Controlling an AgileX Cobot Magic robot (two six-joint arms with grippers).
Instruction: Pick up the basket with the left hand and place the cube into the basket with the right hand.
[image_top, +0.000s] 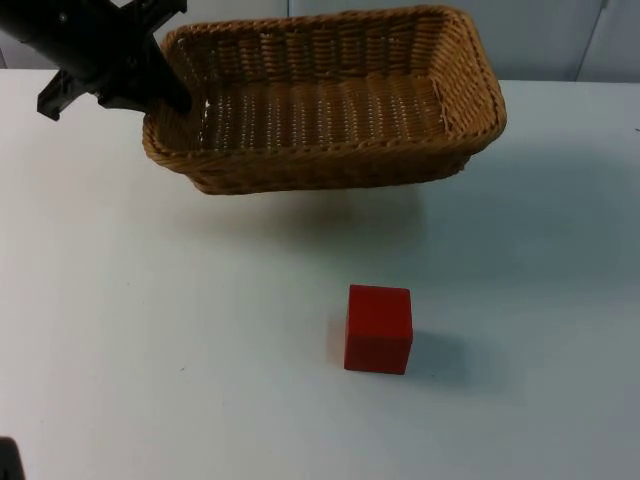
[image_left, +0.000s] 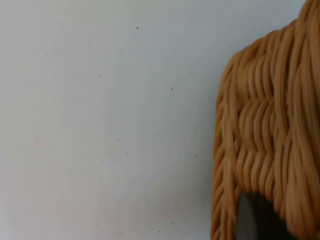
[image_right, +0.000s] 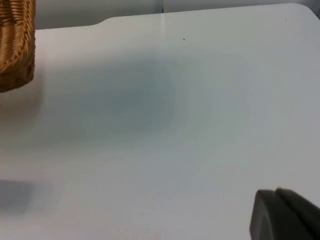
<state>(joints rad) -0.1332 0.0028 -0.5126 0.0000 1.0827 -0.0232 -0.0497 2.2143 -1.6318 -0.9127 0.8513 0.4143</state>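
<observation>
1. Cube (image_top: 378, 329), red, sits on the white table (image_top: 150, 330) at the near side, w/ nothing touching it.
2. Farther back hangs the wicker basket (image_top: 330, 105): lifted, tilted, its shadow on the table below, long axis running left-right across the top view. It is well apart from the cube, up and behind it.
3. Left end effector (image_top: 170, 100) pinches the basket's left short rim; in the left wrist view one fingertip (image_left: 246, 220) is pressed against the weave.
4. Right end effector: in the right wrist view one dark fingertip (image_right: 282, 215) over bare table, basket corner (image_right: 17, 45) far off. Spread or pressed together, I cannot tell.
5. Judgement: basket part looks done; cube pick is not yet begun. Right arm is the one to go, and the cube lies toward the near-centre, lower than the basket opening, so it must be carried up and back.
</observation>
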